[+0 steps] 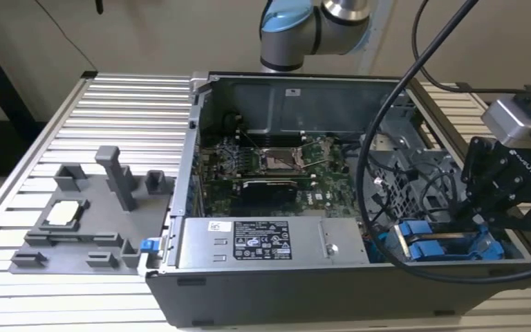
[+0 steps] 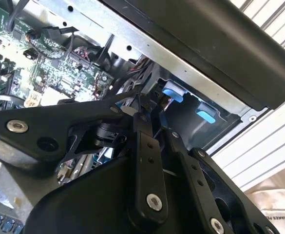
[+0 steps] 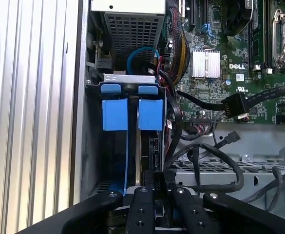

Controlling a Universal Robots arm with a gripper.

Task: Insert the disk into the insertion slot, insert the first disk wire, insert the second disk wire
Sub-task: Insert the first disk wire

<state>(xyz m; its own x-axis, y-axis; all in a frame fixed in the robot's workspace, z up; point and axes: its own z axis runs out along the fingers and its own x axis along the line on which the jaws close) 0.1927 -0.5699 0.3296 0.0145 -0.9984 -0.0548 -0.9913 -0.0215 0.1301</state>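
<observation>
1. Disk [image 3: 150, 115]: drive in a bright blue carrier, standing on edge, pushed into the slot, blue tab facing outward.
2. Slot [image 3: 154, 151]: dark-grey rectangular bay, occupied by the disk, at a corner of the case [image 1: 339, 285].

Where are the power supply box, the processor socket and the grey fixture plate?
power supply box [image 1: 252, 242], exterior view, labelled top face
processor socket [image 1: 282, 160], exterior view, centre
grey fixture plate [image 1: 99, 220], exterior view, flat base

One open computer case [image 1: 275, 297], two blue drive carriers [image 3: 115, 114] [image 3: 150, 114], one power-supply box [image 1: 247, 238], one grey tray [image 1: 99, 225]
</observation>
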